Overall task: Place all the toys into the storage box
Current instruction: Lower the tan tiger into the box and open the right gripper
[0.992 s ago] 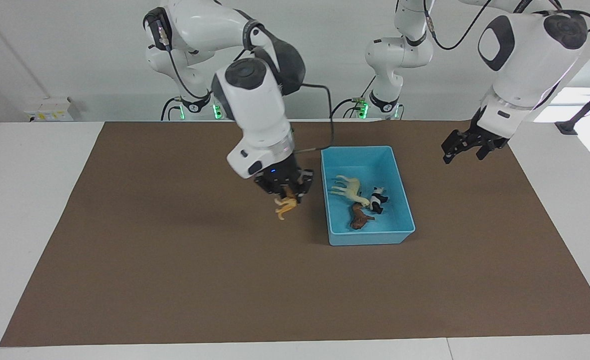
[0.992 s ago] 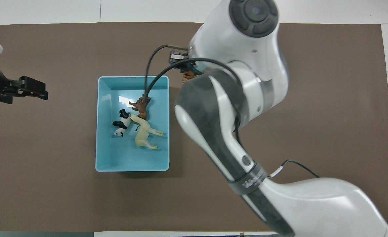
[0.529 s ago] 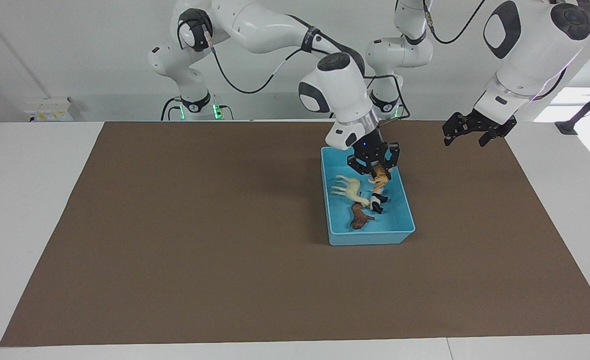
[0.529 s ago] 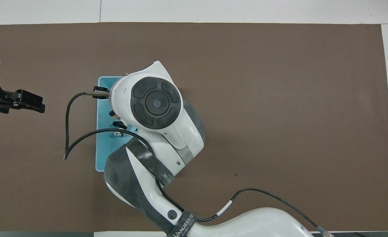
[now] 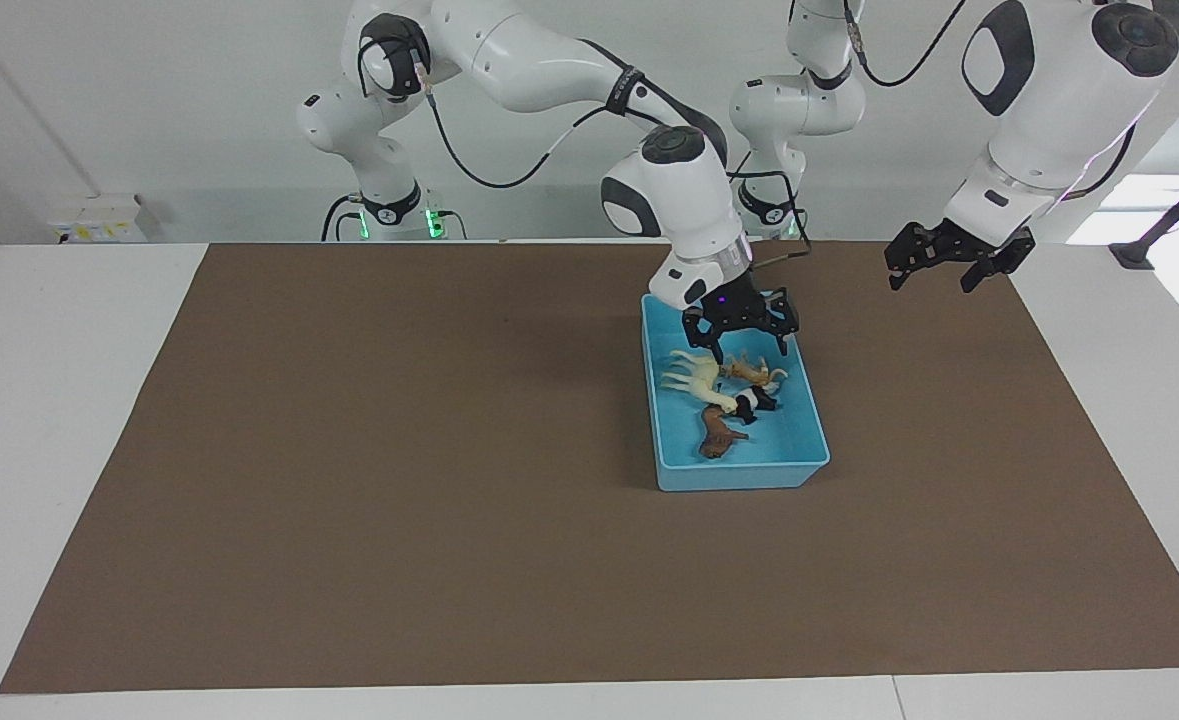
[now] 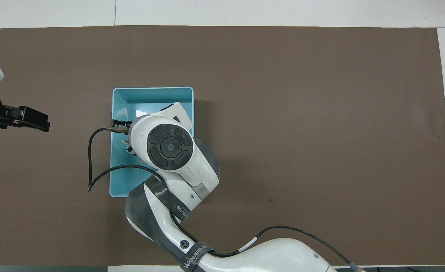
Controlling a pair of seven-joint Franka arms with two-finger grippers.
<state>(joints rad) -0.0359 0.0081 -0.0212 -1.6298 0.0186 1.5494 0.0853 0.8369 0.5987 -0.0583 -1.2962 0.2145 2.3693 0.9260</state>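
The light blue storage box (image 5: 739, 478) stands on the brown mat and also shows in the overhead view (image 6: 152, 90). In it lie the cream horse (image 5: 695, 376), the orange tiger (image 5: 749, 371), the panda (image 5: 752, 403) and the brown lion (image 5: 717, 438). My right gripper (image 5: 749, 348) hangs open and empty just above the tiger, inside the box's outline. In the overhead view the right arm's wrist hides that gripper and most of the toys. My left gripper (image 5: 931, 284) is open and empty, raised over the mat toward the left arm's end, and also shows in the overhead view (image 6: 43, 122).
A brown mat (image 5: 349, 500) covers most of the white table. The right arm's black cable (image 6: 90, 166) loops out over the box's edge and the mat beside it.
My right gripper carried the tiger over the box and let it go; the tiger now lies in the box beside the horse and panda. The left gripper rose slightly and waits.
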